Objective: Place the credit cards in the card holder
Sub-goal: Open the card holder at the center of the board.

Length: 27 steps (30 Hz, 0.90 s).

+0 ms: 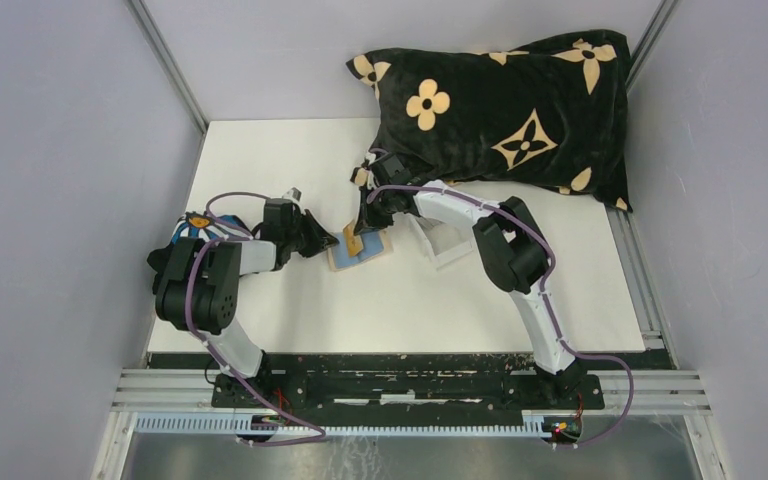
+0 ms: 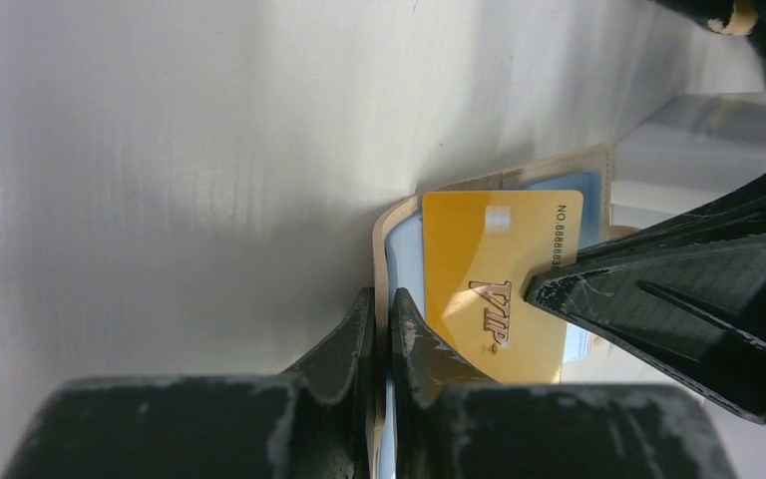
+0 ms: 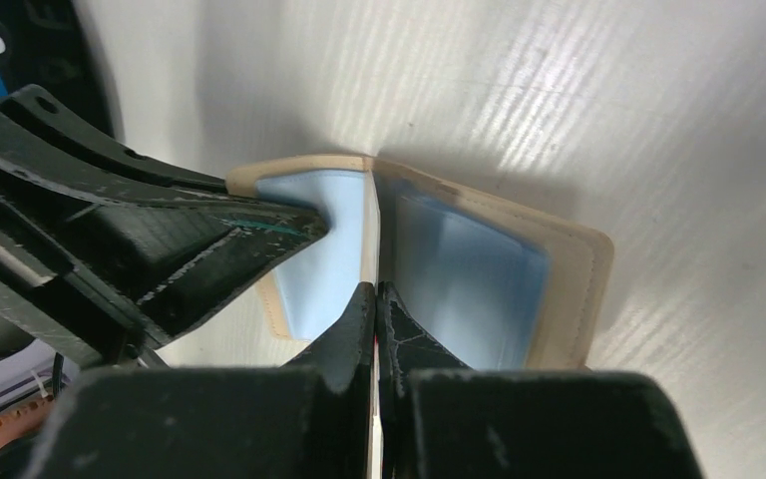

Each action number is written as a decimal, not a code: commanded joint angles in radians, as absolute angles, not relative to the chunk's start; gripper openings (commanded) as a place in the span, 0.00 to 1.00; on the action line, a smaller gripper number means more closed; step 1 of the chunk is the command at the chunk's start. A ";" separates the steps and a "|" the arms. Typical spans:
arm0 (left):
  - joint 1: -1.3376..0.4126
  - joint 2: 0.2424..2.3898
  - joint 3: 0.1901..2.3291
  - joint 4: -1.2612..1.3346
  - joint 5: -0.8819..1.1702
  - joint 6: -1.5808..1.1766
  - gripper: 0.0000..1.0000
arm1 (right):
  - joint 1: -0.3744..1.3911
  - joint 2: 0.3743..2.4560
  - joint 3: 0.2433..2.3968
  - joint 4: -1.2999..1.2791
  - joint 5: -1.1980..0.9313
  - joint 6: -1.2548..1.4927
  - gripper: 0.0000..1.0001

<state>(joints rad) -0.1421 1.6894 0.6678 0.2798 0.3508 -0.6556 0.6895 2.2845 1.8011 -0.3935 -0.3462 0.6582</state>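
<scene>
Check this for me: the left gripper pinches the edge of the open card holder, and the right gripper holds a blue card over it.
Not blue: the card in the right gripper is yellow, marked VIP, as the left wrist view shows. The left gripper does pinch the open card holder's edge.

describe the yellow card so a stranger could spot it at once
Find the black flowered pillow at the table's far edge; just before it lies an open tan card holder. The card is pinched in the right gripper over it, gold-yellow with VIP lettering, unlike the holder's pale blue lining.
</scene>
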 commanded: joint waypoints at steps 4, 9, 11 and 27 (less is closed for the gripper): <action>-0.143 1.729 0.700 0.259 0.336 -0.587 0.03 | 0.669 2.226 1.778 -0.374 -0.370 0.639 0.01; -0.142 1.742 0.708 0.254 0.325 -0.588 0.04 | 0.668 2.225 1.769 -0.392 -0.379 0.633 0.01; -0.141 1.749 0.711 0.251 0.325 -0.588 0.05 | 0.667 2.225 1.762 -0.402 -0.381 0.633 0.01; -0.142 1.781 0.721 0.245 0.317 -0.581 0.06 | 0.662 2.203 1.727 -0.440 -0.330 0.586 0.01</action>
